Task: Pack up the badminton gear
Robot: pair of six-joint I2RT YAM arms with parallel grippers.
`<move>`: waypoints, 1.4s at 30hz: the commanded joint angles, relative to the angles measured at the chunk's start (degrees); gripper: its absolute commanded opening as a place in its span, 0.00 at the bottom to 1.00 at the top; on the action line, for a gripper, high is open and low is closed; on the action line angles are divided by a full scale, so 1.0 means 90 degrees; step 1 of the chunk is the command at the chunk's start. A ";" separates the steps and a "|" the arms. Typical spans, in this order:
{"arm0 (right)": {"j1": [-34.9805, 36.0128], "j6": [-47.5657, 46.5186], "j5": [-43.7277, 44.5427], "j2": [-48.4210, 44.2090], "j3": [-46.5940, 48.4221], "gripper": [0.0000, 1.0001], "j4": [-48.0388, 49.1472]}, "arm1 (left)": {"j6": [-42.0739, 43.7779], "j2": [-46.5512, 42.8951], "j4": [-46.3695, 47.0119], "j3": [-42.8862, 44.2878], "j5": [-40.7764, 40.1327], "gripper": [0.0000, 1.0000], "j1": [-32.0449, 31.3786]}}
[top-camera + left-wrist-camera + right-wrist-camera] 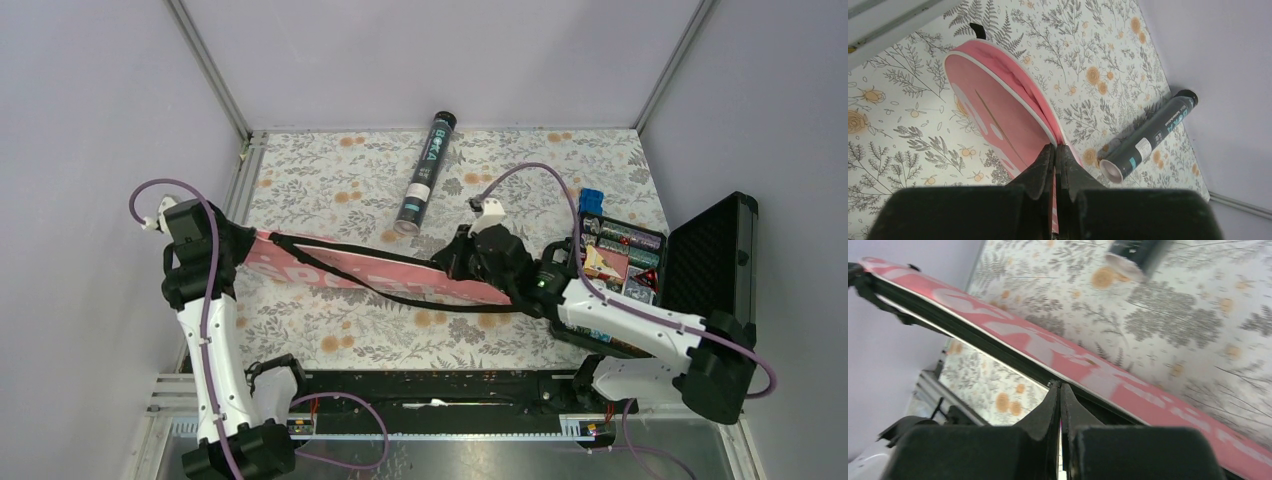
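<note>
Two-arm grasp of the long pink bag [310, 265], which spans the middle of the floral counter [330, 190] from left to right, with the black tube [425, 172] lying apart behind it towards the back wall. Hazards, as judged: the left gripper pinches only the bag's end and the right one only the zipper pull, so an uneven pull could slip one end free and drop the bag. The slack black strap [405, 298] trailing on the near side could snag on an arm. A swing of the right end could strike the open black case [715, 250] beside that arm. No racket or shuttlecock is visible, so whether the bag is filled cannot be told. Pose: the left arm reaches up the left side and bends inward. The left gripper [1054, 147] is clenched on the rim at the bag's rounded left end. The right arm stretches leftward, low across the front of the case. The right gripper [1060, 386] is clamped on the zipper pull at the bag's dark edge seam near its right end.
</note>
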 commanded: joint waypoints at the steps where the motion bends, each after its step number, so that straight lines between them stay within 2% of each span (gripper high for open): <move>1: -0.0158 -0.0366 0.1444 -0.0790 -0.0190 0.00 -0.0876 | 0.0306 0.0090 0.0495 0.0373 -0.0926 0.00 0.0045; 8: -0.0431 -0.0375 0.2727 -0.1615 -0.0478 0.00 -0.1855 | 0.0631 0.0135 0.0471 0.0472 -0.1562 0.00 0.0045; 15: -0.1102 -0.0363 0.2952 -0.1999 -0.0877 0.00 -0.2228 | 0.0790 0.0003 0.0522 0.0510 -0.1953 0.00 0.0174; 29: -0.2555 -0.0112 0.2205 -0.1766 -0.1900 0.00 -0.1807 | 0.0953 0.0278 0.0447 0.0677 -0.2362 0.00 0.0299; 34: -0.2713 0.0032 0.1785 -0.1320 -0.2063 0.00 -0.1524 | 0.0919 0.0269 0.0527 0.0573 -0.2362 0.00 0.0299; 42: -0.2762 0.0061 0.1706 -0.0767 -0.2143 0.00 -0.1199 | 0.0951 0.0345 0.0516 0.0649 -0.2350 0.00 0.0308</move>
